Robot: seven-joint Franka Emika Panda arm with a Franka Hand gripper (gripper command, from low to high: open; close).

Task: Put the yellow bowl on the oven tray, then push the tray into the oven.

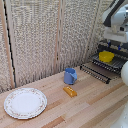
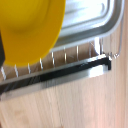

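Note:
The yellow dish (image 1: pixel 106 56) rests at the exterior view's right on the baking sheet (image 1: pixel 116 63), a metal tray with wire bars that reaches out toward the table. My grabber (image 1: pixel 108 46) hangs just above the dish under the white wrist. In the wrist view the yellow dish (image 2: pixel 30 30) fills a large blurred area over the baking sheet (image 2: pixel 95 20), whose wire bars and dark front rail (image 2: pixel 65 74) cross the picture. A dark finger (image 2: pixel 1 50) shows at the frame's edge. The fingers are open and do not hold the dish. The oven body is hard to make out behind the arm.
On the wooden table (image 1: pixel 95 100) stand a blue mug (image 1: pixel 70 76), a small orange block (image 1: pixel 70 91) and a large white patterned plate (image 1: pixel 25 103) toward the exterior view's left. A woven screen (image 1: pixel 40 35) forms the back wall.

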